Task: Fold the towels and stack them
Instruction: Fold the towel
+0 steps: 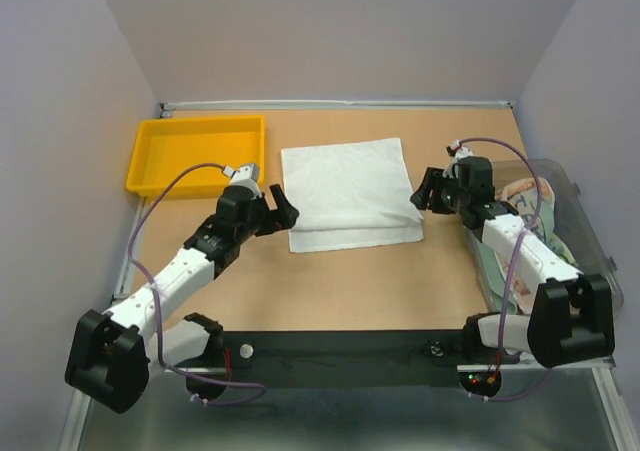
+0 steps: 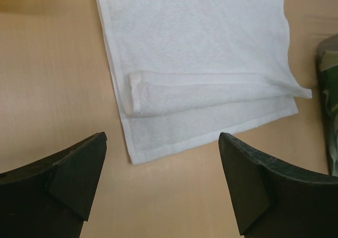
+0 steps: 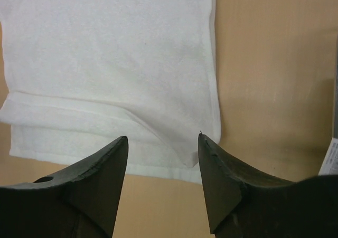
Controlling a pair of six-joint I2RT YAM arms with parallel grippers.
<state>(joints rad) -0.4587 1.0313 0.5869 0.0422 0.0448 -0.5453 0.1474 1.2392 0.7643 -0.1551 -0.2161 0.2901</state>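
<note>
On table (image 1: 340,291): white towel (image 1: 350,186) folded (edges uneven); L hand (image 1: 287,206), R hand (image 1: 421,192) open.

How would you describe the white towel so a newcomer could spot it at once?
Start at the yellow tray at the far left. Just right of it lies the white towel, folded flat. It alone is plain white; the other cloths, in the clear bin, are coloured or printed.

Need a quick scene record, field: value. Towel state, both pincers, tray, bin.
white towel: folded, flat mid-table, layers offset at near edge
left pincer: open, holding nothing, beside towel's left edge
right pincer: open, holding nothing, by towel's near right corner
yellow tray: far left, apart from towel
clear bin: right edge, more cloths inside
</note>
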